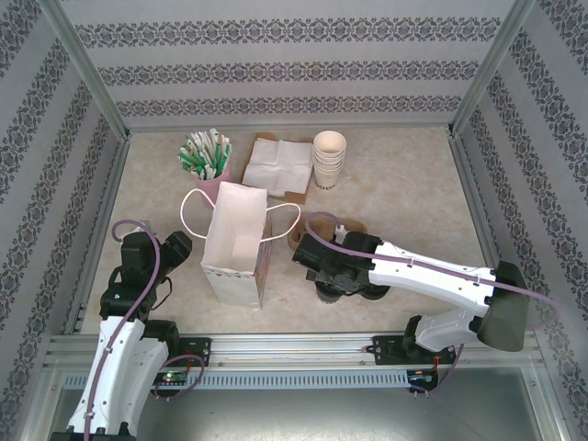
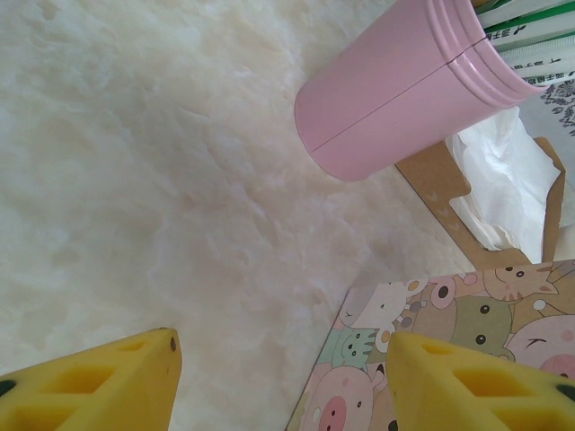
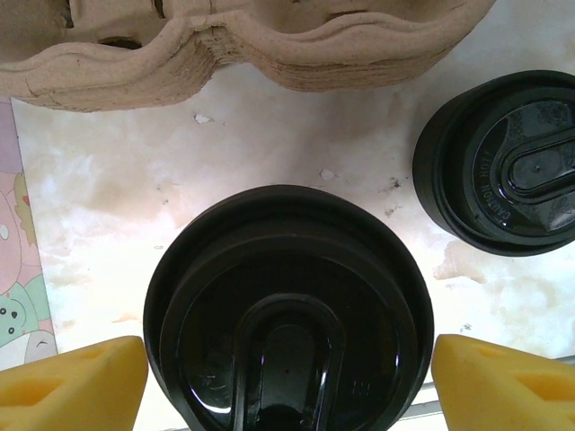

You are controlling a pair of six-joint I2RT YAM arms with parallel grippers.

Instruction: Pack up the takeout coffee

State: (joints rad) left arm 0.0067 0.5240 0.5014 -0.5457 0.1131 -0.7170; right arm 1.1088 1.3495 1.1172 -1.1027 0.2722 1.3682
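Note:
The takeout coffee (image 3: 287, 314) shows from above as a round black lid, with its paper cup hidden underneath. My right gripper (image 3: 287, 386) is open and straddles it, one yellow finger on each side with a small gap to the lid's rim. From above, the right gripper (image 1: 335, 274) hangs low over the table just right of the white paper bag (image 1: 237, 243) and covers the cup. The bag stands upright with its mouth open. My left gripper (image 1: 171, 250) is open and holds nothing, close to the bag's left side, whose cartoon animal print (image 2: 431, 341) shows by its right finger.
A loose black lid (image 3: 503, 162) lies right of the coffee. A brown pulp cup carrier (image 3: 269, 45) sits just beyond it. At the back stand a pink cup of straws (image 1: 209, 158), a napkin pile (image 1: 278, 163) and a stack of lidless white cups (image 1: 329, 158).

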